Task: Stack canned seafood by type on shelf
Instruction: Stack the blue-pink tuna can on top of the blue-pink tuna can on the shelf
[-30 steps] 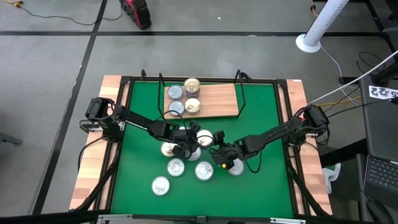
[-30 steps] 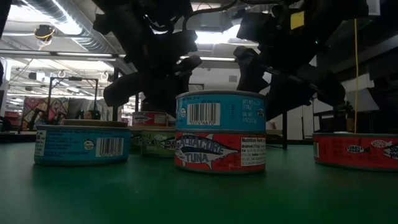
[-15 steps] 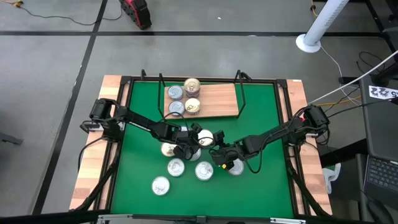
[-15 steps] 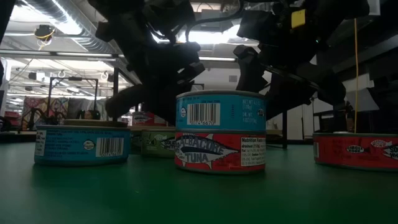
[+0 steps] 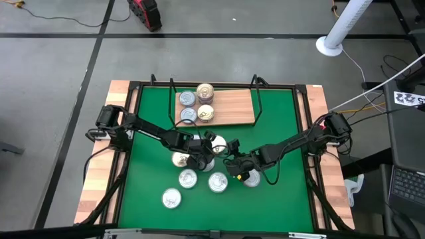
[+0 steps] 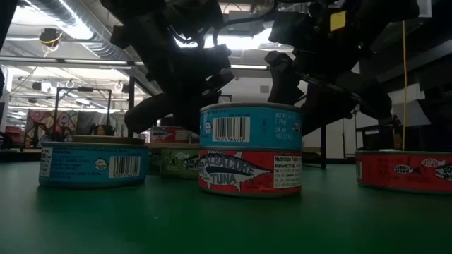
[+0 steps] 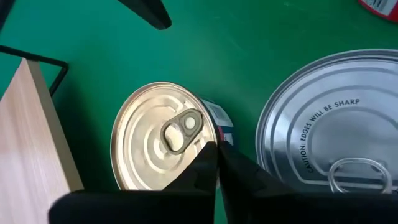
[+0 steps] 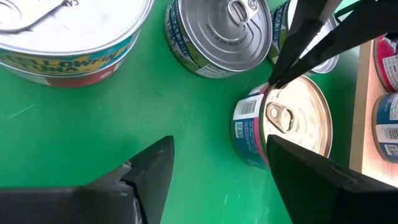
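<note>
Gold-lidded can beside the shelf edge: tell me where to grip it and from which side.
Grip the gold-lidded can across its short round side wall, coming straight down from above. It stands upright on the green mat, so the flat lid and pull tab offer no hold. The shelf lies close on one side and the silver-lidded can on another, so probably set the fingers in the free gaps.

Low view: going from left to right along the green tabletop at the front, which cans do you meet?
A light-blue can with a barcode → a stack of two, a light-blue can on a red albacore tuna can → a red can at the right edge.
</note>
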Robot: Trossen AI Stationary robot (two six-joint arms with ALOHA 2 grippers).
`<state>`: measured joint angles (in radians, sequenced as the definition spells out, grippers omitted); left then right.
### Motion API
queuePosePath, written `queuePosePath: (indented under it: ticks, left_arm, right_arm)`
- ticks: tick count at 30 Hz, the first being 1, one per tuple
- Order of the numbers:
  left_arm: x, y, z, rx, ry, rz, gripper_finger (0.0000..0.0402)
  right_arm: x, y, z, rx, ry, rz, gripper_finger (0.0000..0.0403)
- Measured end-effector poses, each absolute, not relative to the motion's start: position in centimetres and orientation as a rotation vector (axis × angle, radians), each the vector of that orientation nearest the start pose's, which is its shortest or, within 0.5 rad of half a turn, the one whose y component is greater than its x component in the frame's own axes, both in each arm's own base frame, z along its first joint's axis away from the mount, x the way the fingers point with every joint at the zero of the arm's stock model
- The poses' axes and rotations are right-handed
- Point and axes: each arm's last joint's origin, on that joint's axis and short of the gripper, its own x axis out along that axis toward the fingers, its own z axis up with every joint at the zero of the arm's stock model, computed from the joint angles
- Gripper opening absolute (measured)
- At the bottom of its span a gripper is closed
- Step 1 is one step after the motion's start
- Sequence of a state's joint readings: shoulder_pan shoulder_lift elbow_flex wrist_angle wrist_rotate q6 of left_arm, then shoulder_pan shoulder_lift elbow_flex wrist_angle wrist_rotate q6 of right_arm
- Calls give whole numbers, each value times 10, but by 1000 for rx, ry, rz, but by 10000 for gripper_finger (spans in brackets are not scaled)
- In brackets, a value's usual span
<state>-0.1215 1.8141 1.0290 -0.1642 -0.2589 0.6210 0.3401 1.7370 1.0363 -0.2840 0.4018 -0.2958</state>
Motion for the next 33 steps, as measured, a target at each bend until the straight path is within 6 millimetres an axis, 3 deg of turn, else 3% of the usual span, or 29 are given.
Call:
queuePosePath:
  ticks: [22, 33]
  left_arm:
    - [359, -27, 165, 448, 838, 17, 1]
    - [362, -19, 167, 277, 797, 109, 0]
  right_arm:
    - [327, 100, 175, -694, 918, -54, 255]
    - [335, 100, 152, -751, 945, -135, 255]
